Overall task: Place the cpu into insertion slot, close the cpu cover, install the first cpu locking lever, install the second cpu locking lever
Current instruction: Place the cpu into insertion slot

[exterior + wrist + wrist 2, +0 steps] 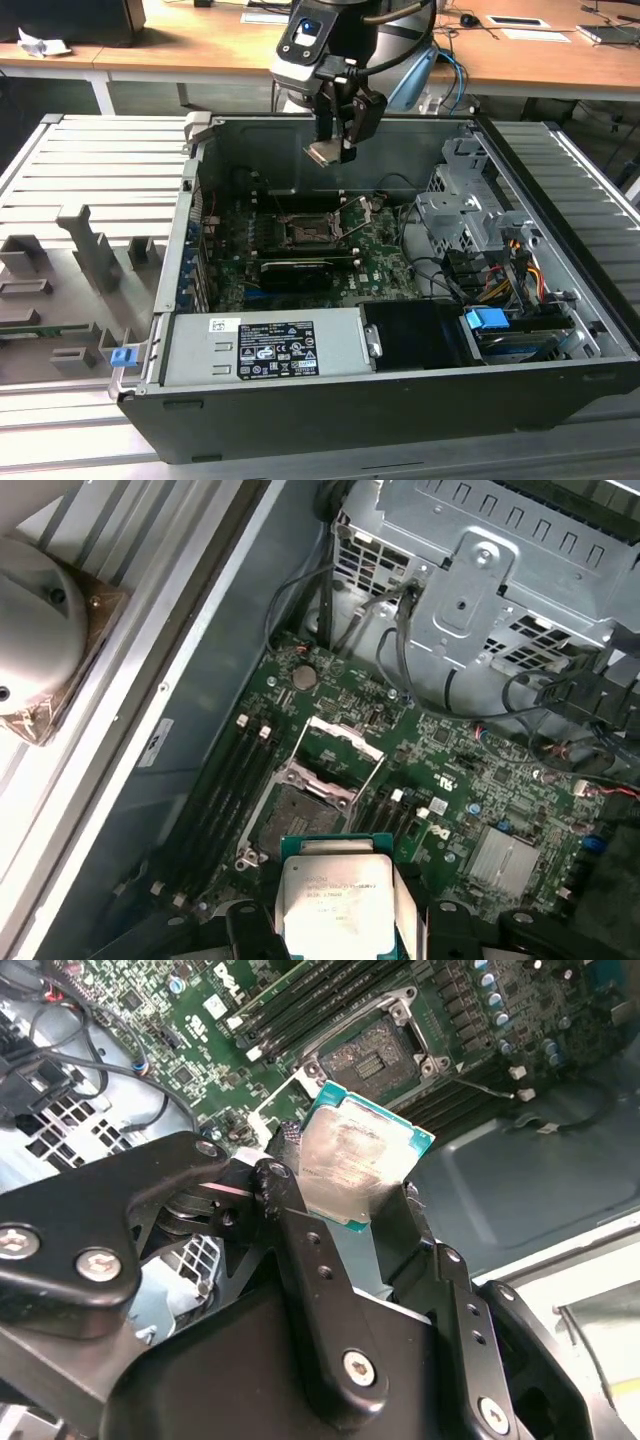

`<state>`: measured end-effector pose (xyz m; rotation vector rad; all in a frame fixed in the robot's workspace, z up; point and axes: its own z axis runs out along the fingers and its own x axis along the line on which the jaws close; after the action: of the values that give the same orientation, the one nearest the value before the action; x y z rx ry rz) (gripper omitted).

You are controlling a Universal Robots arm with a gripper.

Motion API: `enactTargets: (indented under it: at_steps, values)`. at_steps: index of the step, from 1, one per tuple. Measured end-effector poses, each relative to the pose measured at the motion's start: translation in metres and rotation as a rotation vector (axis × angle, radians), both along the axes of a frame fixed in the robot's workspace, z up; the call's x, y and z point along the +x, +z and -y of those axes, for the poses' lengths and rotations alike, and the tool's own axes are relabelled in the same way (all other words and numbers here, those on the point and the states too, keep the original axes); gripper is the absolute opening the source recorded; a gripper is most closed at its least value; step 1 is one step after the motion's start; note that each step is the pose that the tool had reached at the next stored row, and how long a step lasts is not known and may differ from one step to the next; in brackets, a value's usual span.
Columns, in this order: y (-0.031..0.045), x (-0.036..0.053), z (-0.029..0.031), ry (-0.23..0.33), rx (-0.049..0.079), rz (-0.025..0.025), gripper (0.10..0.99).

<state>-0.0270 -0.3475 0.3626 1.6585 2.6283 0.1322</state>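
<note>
Hanging over the open computer case (pixel 300 425), the jaws are clamped on the cpu (pixel 325 152), holding it tilted and well above the green board (pixel 382 256). Beneath it the insertion slot (pixel 290 825) lies bare, with the cpu cover (pixel 347 739) swung up beside it.

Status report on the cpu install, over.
Gripper shut on cpu, above the motherboard. Insertion slot empty, cpu cover open. No obstruction seen.

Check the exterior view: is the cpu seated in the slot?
No: the gripper holds the cpu in the air, high above the slot.
</note>
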Motion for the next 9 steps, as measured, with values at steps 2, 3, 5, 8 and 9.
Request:
enactTargets:
  at_steps: [2, 3, 5, 8, 9]
  values:
    - [-0.0006, 0.0000, 0.0000, -0.039, 0.000, 0.0000, 0.529]
    - [-0.0009, 0.0000, 0.0000, -0.048, 0.000, -0.0001, 0.529]
    - [-0.0045, 0.0001, 0.0000, -0.060, 0.000, -0.0009, 0.529]
    - [-0.0086, 0.0003, 0.0000, -0.060, 0.000, -0.0082, 0.529]
    - [-0.0101, 0.0003, 0.0000, -0.060, 0.000, -0.0087, 0.529]
